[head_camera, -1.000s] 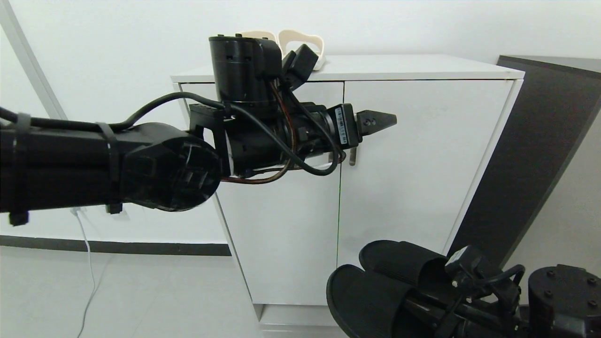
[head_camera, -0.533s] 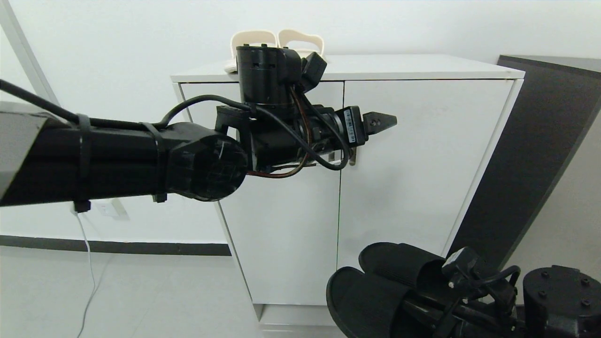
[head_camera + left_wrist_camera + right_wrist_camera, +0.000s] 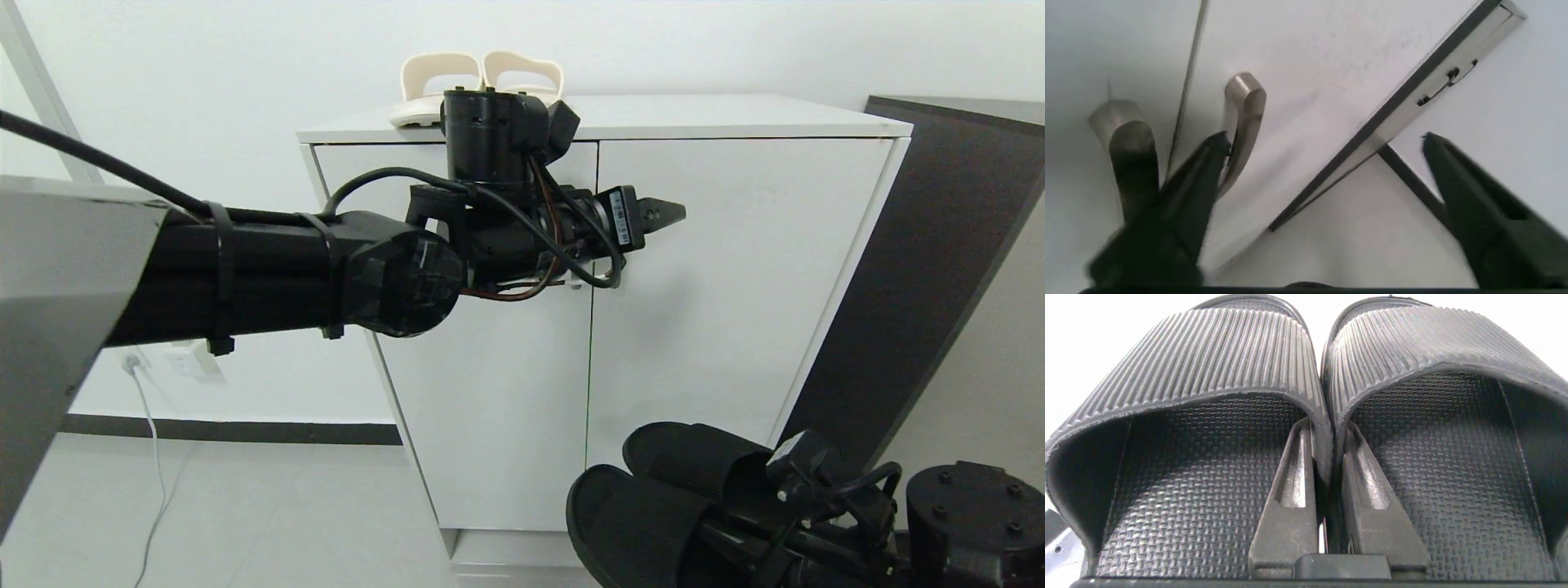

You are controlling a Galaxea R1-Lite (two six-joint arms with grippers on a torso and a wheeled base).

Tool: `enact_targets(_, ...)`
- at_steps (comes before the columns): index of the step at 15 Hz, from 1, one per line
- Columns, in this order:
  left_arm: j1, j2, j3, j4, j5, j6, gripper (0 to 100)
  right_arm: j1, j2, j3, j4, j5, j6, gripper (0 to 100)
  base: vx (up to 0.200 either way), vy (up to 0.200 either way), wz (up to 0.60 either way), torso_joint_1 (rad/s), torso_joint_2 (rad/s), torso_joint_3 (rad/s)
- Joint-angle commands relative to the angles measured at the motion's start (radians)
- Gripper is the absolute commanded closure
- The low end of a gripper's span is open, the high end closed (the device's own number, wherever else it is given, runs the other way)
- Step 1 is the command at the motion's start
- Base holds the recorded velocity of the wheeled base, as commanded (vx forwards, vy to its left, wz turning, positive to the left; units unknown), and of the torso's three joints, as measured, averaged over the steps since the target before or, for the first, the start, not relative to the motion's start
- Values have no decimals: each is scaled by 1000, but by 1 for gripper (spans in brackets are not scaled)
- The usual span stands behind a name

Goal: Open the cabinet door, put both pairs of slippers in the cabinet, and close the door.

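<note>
a: left gripper (image 3: 1323, 145)?
b: at the upper front of the white cabinet (image 3: 718, 269), jaws wide; one finger is just beside a metal door handle (image 3: 1245, 122). both doors are shut.
a: slippers?
b: cream slippers (image 3: 482, 77) sit on the cabinet top. black slippers (image 3: 1208, 384) hang low in front of the cabinet, right gripper (image 3: 1327, 457) jaws pinching their two adjoining inner walls.

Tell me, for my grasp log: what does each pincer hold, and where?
Right pincer clamps the black slippers by their adjoining straps; left pincer is open, holding nothing.
</note>
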Motion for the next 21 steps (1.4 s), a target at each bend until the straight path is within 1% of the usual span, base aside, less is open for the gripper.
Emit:
enact_targets(1,-1,0,-3,-2,-3,-6,100,1,3,0,0,0,-1,100,0,0,0,0,0,0)
enact_targets(2,-1,0,-3,-2,-6,-8,100,1,1,0,0,0,-1,100,0,0,0,0,0,0)
enact_targets(4,-1,-3,-1,-2,-6,-26,100,1,1,1,0,1,-1,100,0,0,0,0,0,0)
enact_targets(6,-1,-11,12,-2,-6,-29,100,2,1,1,0,1,-1,100,0,0,0,0,0,0)
enact_targets(7,1,-27,37,-2,-6,-29,100,7,-2,4,1,4,-1,100,0,0,0,0,0,0)
enact_targets(11,-1,-127,164,-11,-1,-27,100,25,-29,47,0,96,-6,100,0,0,0,0,0,0)
enact_targets(17,-1,-257,307,-14,0,-23,100,42,-29,61,0,104,-6,100,0,0,0,0,0,0)
enact_targets(19,-1,-297,354,-33,0,-23,100,44,-29,61,0,104,-6,100,0,0,0,0,0,0)
enact_targets(20,4,-302,359,-34,0,-26,100,44,-28,61,0,104,-6,100,0,0,0,0,0,0)
enact_targets(21,24,-297,358,-34,-6,-27,100,44,-28,61,0,104,-6,100,0,0,0,0,0,0)
